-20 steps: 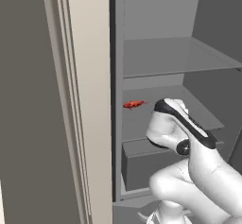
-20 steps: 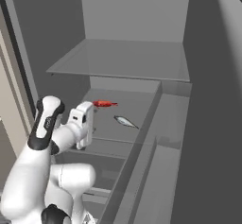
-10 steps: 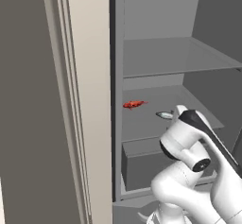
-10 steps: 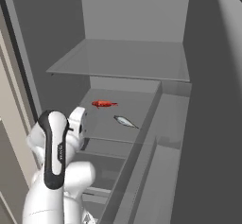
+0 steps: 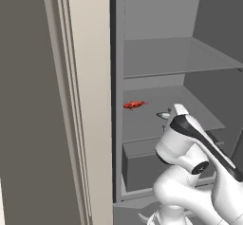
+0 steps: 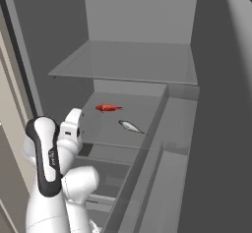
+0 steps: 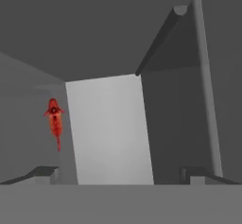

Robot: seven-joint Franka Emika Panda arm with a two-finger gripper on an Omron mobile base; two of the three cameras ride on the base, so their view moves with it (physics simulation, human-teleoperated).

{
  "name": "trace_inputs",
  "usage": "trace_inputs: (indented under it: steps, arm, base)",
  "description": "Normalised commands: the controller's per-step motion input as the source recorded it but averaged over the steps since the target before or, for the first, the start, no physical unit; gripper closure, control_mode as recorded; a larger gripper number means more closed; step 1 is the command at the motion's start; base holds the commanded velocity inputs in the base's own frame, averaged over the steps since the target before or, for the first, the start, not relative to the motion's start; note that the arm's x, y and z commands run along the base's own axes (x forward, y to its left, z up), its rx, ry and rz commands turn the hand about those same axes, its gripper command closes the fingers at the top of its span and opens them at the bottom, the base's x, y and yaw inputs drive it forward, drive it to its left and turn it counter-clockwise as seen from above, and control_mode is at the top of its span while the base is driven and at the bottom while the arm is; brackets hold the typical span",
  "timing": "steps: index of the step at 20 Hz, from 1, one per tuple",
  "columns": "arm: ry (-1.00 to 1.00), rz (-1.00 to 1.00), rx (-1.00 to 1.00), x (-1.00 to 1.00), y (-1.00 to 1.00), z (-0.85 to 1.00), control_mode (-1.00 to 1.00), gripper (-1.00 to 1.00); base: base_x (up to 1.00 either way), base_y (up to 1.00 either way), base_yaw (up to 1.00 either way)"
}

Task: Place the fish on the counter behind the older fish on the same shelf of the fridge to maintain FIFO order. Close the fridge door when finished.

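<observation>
The fridge stands open, its plain grey interior seen from both sides of the base. On the middle shelf the red-orange fish lies toward the back, and the grey-silver older fish lies nearer the front edge, apart from it with bare shelf between them. From the left base view the older fish is mostly hidden behind the arm's white wrist, so only its tip shows. From the right base view both fish are in plain sight, the red one further in than the grey one.

The hand view looks along the shelf with the picture rolled: the red-orange fish appears at the left, head up, lying on the grey surface well ahead of the gripper. The two dark fingertips stand at the far left and far right of the bottom edge, spread about as wide as they go, with nothing between them. Only their tops show, and the grey-silver fish cannot be made out there.

In the left base view the gripper itself is concealed behind the arm's own wrist and forearm. The large grey drawer below the shelf is partly covered by the arm.
</observation>
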Motion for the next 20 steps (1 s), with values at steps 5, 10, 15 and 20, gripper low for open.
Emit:
trace_inputs:
  steps: [5,10,15,20]
  arm:
    - [0.00,0.00,0.00,0.00,0.00,0.00,-1.00,-1.00]
    - [0.00,0.00,0.00,-0.04,0.00,-0.02,-1.00,-1.00]
    - [0.00,0.00,0.00,-0.08,0.00,-0.05,1.00,-1.00]
    - [0.00,0.00,0.00,0.00,0.00,0.00,1.00,-1.00]
  base:
    - [0.00,0.00,0.00]
    - [0.00,0.00,0.00]
    - [-0.75,0.00,-0.03]
    - [-1.00,0.00,-0.07]
